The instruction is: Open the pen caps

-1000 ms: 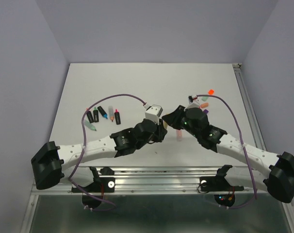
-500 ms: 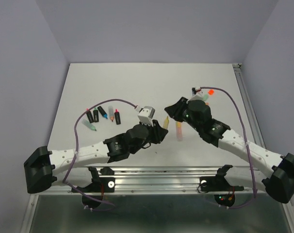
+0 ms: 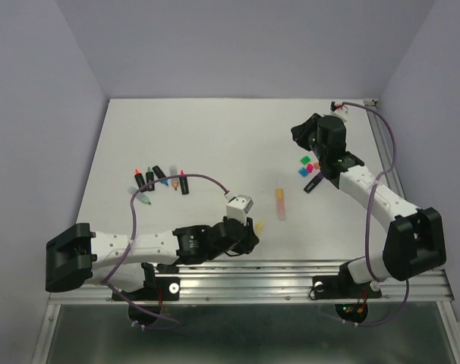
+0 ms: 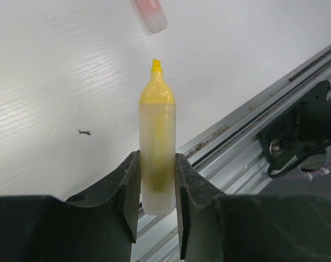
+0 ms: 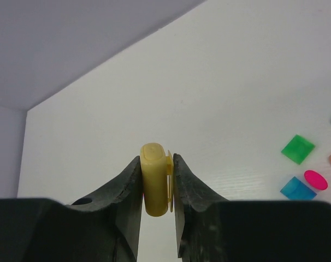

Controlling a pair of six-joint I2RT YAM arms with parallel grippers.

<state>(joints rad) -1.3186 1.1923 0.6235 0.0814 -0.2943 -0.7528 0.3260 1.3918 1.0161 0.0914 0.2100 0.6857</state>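
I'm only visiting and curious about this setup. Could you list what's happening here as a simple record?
Left gripper: shut on yellow highlighter, tip bare
Right gripper: shut on yellow cap
Loose caps: green cap, blue cap, pink cap
Other pens: pink pen in the middle; group of pens on the left

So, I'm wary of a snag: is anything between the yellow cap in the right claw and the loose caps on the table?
Nothing visible. The right claw is shut on the stubby yellow plastic cap; only bare white table lies between it and the loose green cap, blue cap and pink cap.
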